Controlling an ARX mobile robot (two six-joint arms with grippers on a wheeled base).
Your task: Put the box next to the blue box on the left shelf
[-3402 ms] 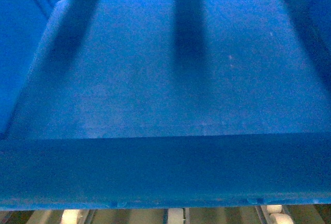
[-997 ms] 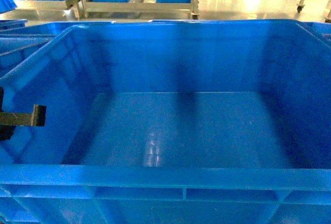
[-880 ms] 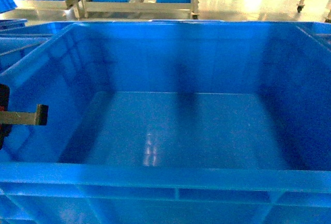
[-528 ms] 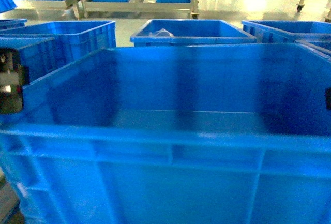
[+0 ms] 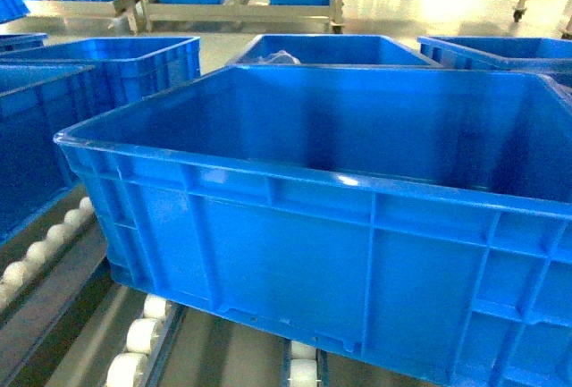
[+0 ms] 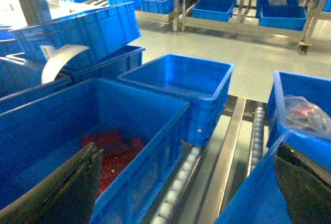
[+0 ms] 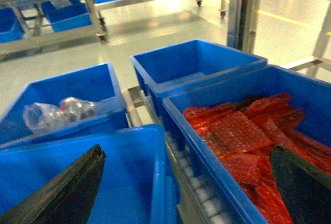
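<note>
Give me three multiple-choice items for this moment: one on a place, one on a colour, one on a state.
1. The box rests on: A the floor; B the left shelf; C a cart.
2. Filling of the crate in the right wrist view: A green; B white; C red.
3. The left tool and right tool are: A open; B shut on a rim; C shut on a bag.
Answers: B, shelf wheels show under its base; C, red sheets fill it; A, fingers wide apart, gripping nothing.

Overhead light glares off the pale floor (image 5: 429, 3) in all views, washing it out. The box (image 5: 357, 253) looks oversaturated, its inside shadowed. Everything is slightly soft.
</note>
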